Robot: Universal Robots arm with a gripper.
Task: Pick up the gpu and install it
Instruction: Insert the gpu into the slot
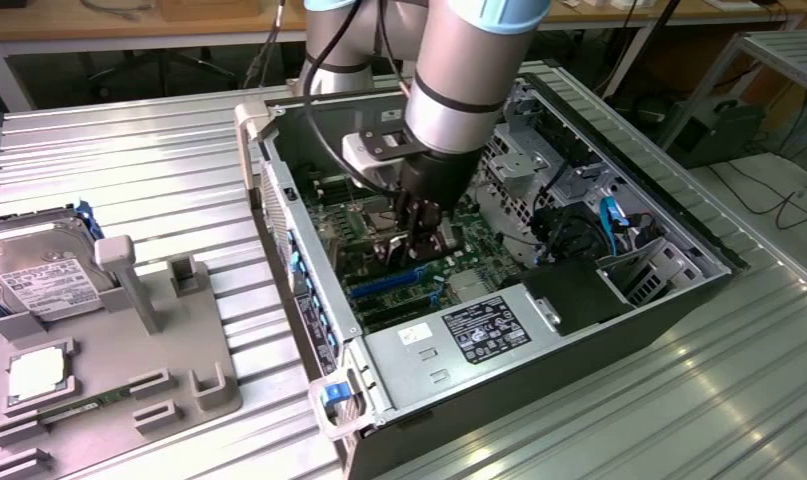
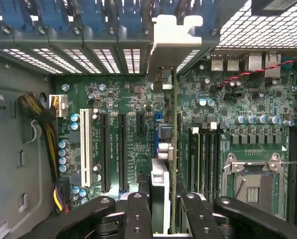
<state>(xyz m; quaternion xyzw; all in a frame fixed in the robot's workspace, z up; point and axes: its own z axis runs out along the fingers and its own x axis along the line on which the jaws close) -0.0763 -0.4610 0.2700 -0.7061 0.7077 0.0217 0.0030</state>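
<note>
The gpu (image 2: 174, 144) appears edge-on in the wrist view as a thin green board running down over the motherboard, its silver bracket (image 2: 172, 37) at the case's rear slot openings. My gripper (image 2: 166, 216) is shut on the card's near end, with a black finger (image 2: 137, 214) on each side of it. In the exterior view, the gripper (image 1: 417, 240) reaches down into the open computer case (image 1: 670, 215), just above the expansion slots (image 1: 390, 287). There its fingers mostly hide the card. I cannot tell whether the card's edge sits in a slot.
A grey fixture (image 1: 123, 350) on the exterior view's left holds a silver hard drive (image 1: 36, 275), a square cpu chip (image 1: 36, 375) and a memory stick (image 1: 76, 408). Inside the case are the power supply (image 1: 490, 335), cables (image 1: 603, 225) and an empty cpu socket (image 2: 253, 181).
</note>
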